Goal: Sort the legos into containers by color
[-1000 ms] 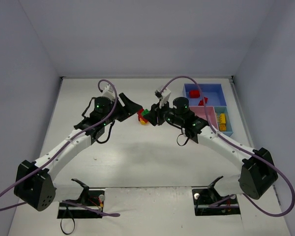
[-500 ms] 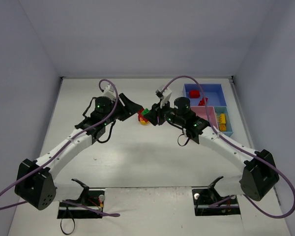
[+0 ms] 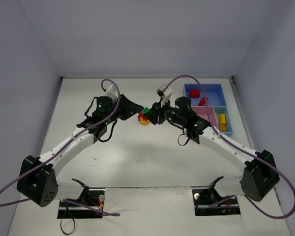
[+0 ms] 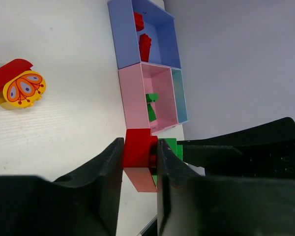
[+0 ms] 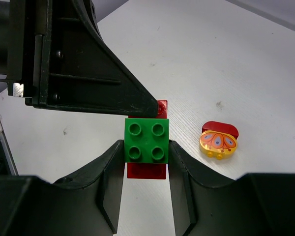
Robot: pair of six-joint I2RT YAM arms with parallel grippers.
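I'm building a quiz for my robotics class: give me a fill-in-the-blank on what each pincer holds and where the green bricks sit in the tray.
The left pincer is shut on a brick coloured ___.
The right pincer clamps the four-stud brick joined to it, coloured ___.
The sorted green bricks lie in the ___ compartment.
Missing words: red, green, pink.

A small red plastic brick [image 4: 137, 146] in the left gripper [image 4: 140, 158] abuts a green studded plastic brick [image 5: 146, 140] in the right gripper [image 5: 146, 150], with a yellow butterfly-printed plastic piece [image 5: 218, 142] near both and the blue-and-pink plastic tray [image 4: 130, 98] beyond the left gripper.
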